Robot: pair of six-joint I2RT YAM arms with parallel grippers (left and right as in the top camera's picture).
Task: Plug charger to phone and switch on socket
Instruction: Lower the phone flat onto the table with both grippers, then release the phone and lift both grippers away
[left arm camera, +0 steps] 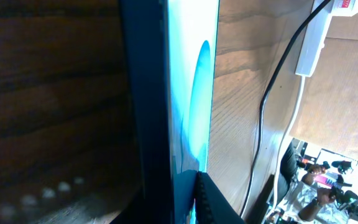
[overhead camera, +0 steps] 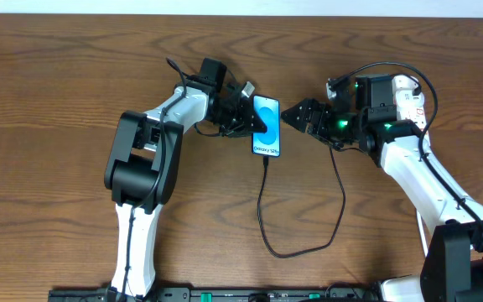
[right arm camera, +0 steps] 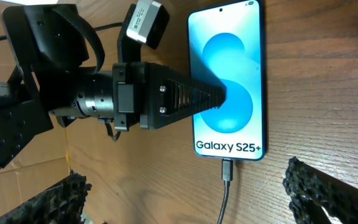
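The phone lies flat at the table's middle, its blue screen reading "Galaxy S25+". My left gripper is shut on the phone from its left side. In the left wrist view the phone shows edge-on between the fingers. The charger's black plug tip sits in the phone's bottom port. Its cable loops toward the front and back up to the right. My right gripper is open and empty just right of the phone, its fingers either side of the cable. The socket shows only in the left wrist view and the overhead view.
The white cord runs from the socket beside the black cable. Brown cardboard lies past the table edge in the right wrist view. The table's far edge runs along the top of the overhead view.
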